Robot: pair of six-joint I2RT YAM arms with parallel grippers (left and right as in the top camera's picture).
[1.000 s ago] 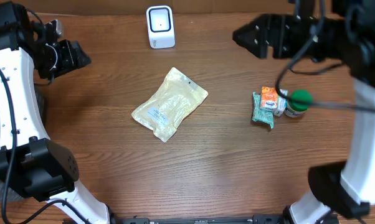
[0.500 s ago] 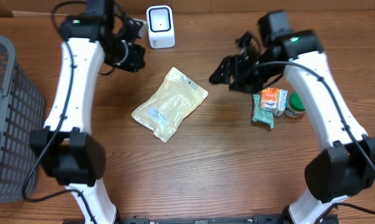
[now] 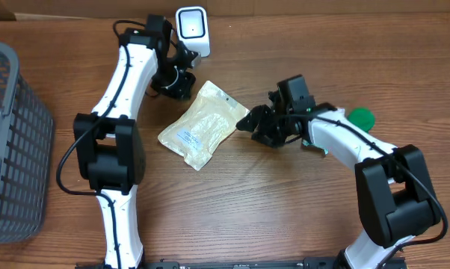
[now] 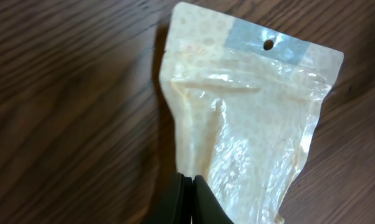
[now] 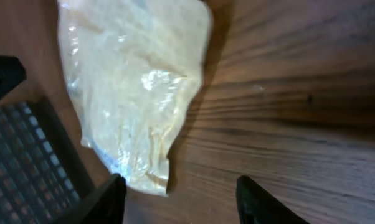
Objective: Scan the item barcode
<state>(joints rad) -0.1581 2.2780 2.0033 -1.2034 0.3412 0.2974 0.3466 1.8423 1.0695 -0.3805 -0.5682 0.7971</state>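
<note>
A cream, see-through pouch (image 3: 204,122) lies flat at the table's middle, with a small white label (image 3: 187,136) near its lower left end. In the left wrist view the pouch (image 4: 250,118) shows its hang-hole end. My left gripper (image 3: 184,88) hovers by the pouch's upper left edge, and its fingers (image 4: 203,202) are pressed together with nothing seen between them. My right gripper (image 3: 249,125) sits just right of the pouch's right corner, open. Its fingertips (image 5: 109,199) flank bare wood short of the pouch (image 5: 131,87). The white scanner (image 3: 192,31) stands at the back.
A grey basket (image 3: 12,142) stands at the left edge and shows as a dark grid (image 5: 25,162) in the right wrist view. A green-lidded item (image 3: 362,117) and another small packet lie at the right, partly hidden behind my right arm.
Both arms swung in from the table's sides toward the pouch. The left gripper went from open to shut. The right gripper's fingers narrowed but stay apart.
</note>
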